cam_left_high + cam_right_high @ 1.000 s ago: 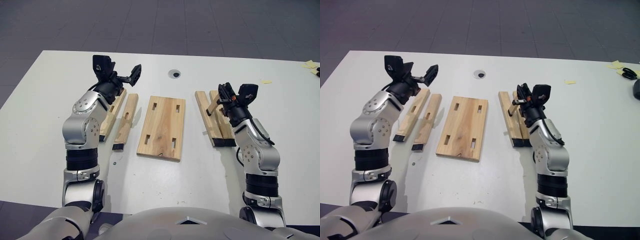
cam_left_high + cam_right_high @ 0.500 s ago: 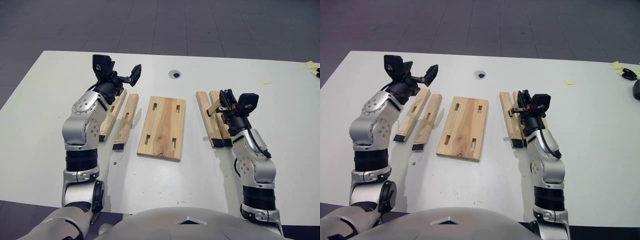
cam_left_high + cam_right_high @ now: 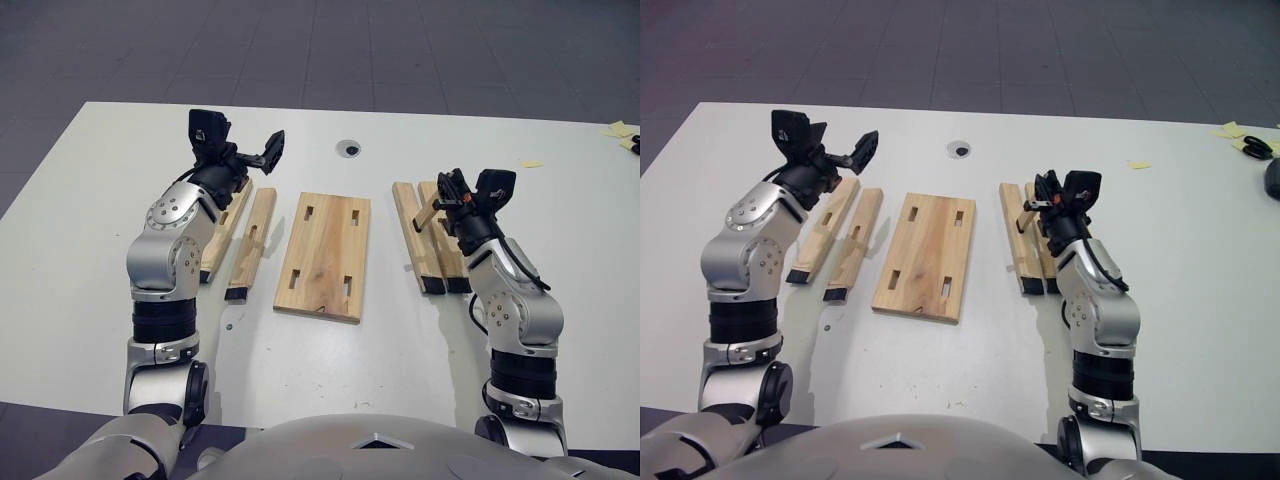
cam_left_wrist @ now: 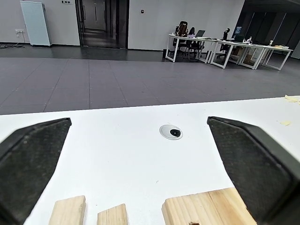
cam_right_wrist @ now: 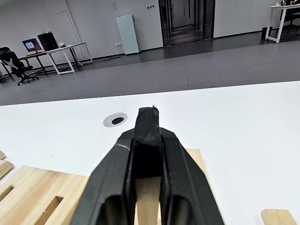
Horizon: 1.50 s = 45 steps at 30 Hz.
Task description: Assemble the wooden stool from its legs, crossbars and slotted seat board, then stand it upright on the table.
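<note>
Seat board (image 3: 323,255) laid flat on table (image 3: 100,200), frame centre. Left gripper (image 3: 240,150) held wide apart above left legs (image 3: 252,238), upper left. Right gripper (image 5: 147,117) clamped on crossbar (image 5: 146,199) above right legs (image 3: 412,240), right of centre.

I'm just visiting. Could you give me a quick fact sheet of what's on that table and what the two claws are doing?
Table: white, with a round cable hole
Seat board: flat in the middle, four slots
Left legs: two, lying left of the board
Right legs: two, lying right of it
Left gripper: open, over the left legs' far ends
Right gripper: shut on a crossbar
Stool: not yet assembled
</note>
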Available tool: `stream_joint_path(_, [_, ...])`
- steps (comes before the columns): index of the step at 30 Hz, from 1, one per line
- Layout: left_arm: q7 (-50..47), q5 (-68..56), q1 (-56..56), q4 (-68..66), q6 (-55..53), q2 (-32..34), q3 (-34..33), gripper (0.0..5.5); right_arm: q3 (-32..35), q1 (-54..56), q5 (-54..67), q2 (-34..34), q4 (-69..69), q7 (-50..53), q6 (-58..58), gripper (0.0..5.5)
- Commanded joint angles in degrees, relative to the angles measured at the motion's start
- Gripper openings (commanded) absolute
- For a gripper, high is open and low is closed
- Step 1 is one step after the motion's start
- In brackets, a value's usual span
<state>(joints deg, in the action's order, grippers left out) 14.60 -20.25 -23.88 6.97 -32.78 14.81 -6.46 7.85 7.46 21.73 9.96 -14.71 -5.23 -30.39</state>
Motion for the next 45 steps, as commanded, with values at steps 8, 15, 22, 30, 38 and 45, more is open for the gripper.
stream_joint_path(8, [1.02, 1.15, 0.37, -1.25, 0.97, 0.85, -0.41, 5.40, -0.03, 0.49, -0.62, -0.51, 2.47, -2.46, 2.71, 1.22])
stream_joint_path(15, [2.86, 0.84, 1.29, -1.00, 0.83, 0.69, 0.56, 5.40, 1.54, 5.06, 3.67, -0.89, -0.87, -3.72, 1.24, 2.29])
stream_joint_path(22, [2.97, 0.87, 0.95, -1.45, 0.95, 0.36, 0.48, 5.40, 1.13, 11.70, 2.70, 2.06, -2.02, -4.03, 0.40, 3.37])
stream_joint_path(30, [2.93, 0.81, 0.28, -1.99, 0.82, 0.15, 0.47, 5.40, 0.38, 19.08, -0.98, 3.34, 8.40, -5.91, 5.56, 4.60])
stream_joint_path(38, [2.82, 0.98, 0.02, -2.44, 0.95, -0.11, 0.61, 5.40, 0.30, 18.04, -3.55, 2.25, 17.87, -7.03, 10.50, 5.39])
stream_joint_path(45, [2.54, 1.15, 0.16, -2.44, 1.14, -0.39, 0.65, 5.40, 2.08, 21.96, -1.97, 2.16, 16.65, -6.69, 10.38, 5.39])
